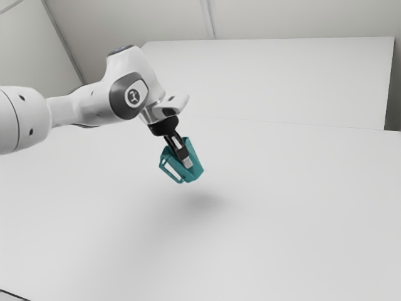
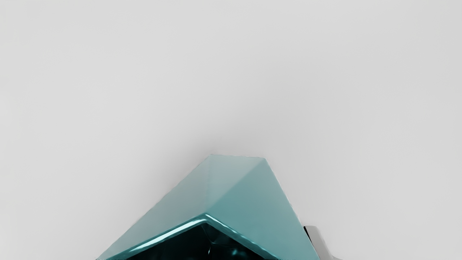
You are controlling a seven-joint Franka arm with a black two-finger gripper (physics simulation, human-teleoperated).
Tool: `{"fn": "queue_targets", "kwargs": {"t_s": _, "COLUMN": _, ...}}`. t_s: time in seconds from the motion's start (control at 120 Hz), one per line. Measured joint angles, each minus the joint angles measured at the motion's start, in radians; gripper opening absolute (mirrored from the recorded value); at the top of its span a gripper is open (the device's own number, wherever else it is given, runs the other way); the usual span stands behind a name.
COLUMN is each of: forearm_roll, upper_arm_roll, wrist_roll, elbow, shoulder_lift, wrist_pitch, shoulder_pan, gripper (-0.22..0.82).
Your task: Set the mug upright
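1. Exterior view: the white arm point(image 1: 69, 110) comes in from the exterior view's left and bends down to a black pincer point(image 1: 186, 162), which is closed on a teal faceted mug point(image 1: 195, 170).
2. The mug is up in the air over the white desk point(image 1: 288, 219). It is tilted, with its base toward the desk and the exterior view's right. Its angular handle point(image 1: 169, 174) is on the side toward the exterior view's left.
3. One finger point(image 1: 178, 149) lies along the mug's near side and covers part of it; the finger on the far side is hidden.
4. A soft shadow point(image 1: 203, 202) lies on the desk below the mug, apart from it.
5. Beyond the desk there is a broad white panel point(image 1: 269, 78), with a pale wall strip point(image 1: 208, 19) above it. A thin dark line point(image 1: 14, 295) crosses the near corner at the exterior view's left; what it belongs to I cannot tell.
6. Wrist view: the mug's mouth is toward the hand, with a glossy rim point(image 2: 205, 215) around a dark interior point(image 2: 180, 251). Its flat faces narrow away toward the base.
7. A grey fingertip point(image 2: 320, 242) sits against one outer face. Behind the mug is the plain, pale desk, faintly shaded near the base.
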Motion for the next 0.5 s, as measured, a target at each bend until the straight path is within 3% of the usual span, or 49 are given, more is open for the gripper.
{"fn": "queue_targets", "kwargs": {"t_s": 0.5, "forearm_roll": 0.33, "upper_arm_roll": 0.017, "wrist_roll": -0.193, "elbow": 0.028, "shoulder_lift": -0.006, "wrist_pitch": -0.076, "shoulder_pan": 0.013, "gripper": -0.16}}
